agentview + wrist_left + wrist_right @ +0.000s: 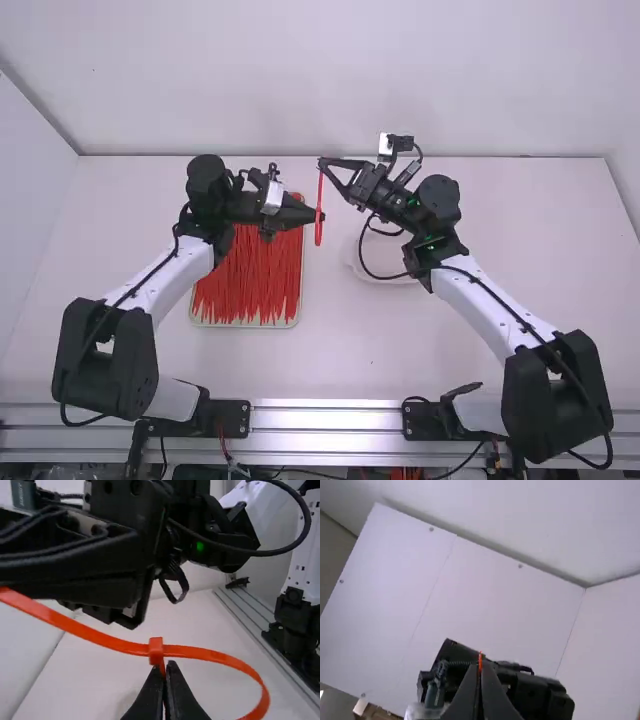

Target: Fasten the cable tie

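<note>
Over white table [120,200], left claw [311,213] and right claw [323,164] both pinch cable tie [319,230].

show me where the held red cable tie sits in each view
high view: the cable tie stands upright just right of the pile of red ties.
left wrist view: it crosses the picture, its head at the left gripper.
right wrist view: a red sliver between the shut fingers of the right gripper.
shared landmark: the left gripper pinching the tie.
</note>
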Motion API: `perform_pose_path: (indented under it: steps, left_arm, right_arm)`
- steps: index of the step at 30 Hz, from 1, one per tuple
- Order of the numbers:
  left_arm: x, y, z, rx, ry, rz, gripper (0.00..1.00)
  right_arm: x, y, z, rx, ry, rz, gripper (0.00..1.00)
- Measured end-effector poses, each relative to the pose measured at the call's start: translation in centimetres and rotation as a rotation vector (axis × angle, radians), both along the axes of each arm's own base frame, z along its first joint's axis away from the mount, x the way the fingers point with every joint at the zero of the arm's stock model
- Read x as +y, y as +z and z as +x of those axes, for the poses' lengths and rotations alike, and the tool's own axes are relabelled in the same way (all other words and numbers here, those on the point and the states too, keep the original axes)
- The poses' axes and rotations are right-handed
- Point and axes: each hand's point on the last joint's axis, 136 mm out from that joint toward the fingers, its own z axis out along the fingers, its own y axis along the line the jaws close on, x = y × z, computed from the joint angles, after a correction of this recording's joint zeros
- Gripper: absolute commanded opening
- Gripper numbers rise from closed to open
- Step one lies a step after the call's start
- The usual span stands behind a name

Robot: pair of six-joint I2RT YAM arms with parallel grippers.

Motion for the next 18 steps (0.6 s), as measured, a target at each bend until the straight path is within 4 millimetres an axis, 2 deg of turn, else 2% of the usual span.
perform_pose_path:
  steps: [8, 18]
  left_arm:
    - [-0.1, -1.4, -0.2, 0.041, 0.013, 0.007, 0.02]
    - [-0.3, -3.2, -0.6, 0.089, 0.026, 0.018, 0.02]
  right_arm:
    - [-0.6, 0.2, 1.0, -0.015, -0.072, 0.006, 0.0]
    - [-1.2, 2.1, 0.9, -0.094, -0.101, 0.048, 0.0]
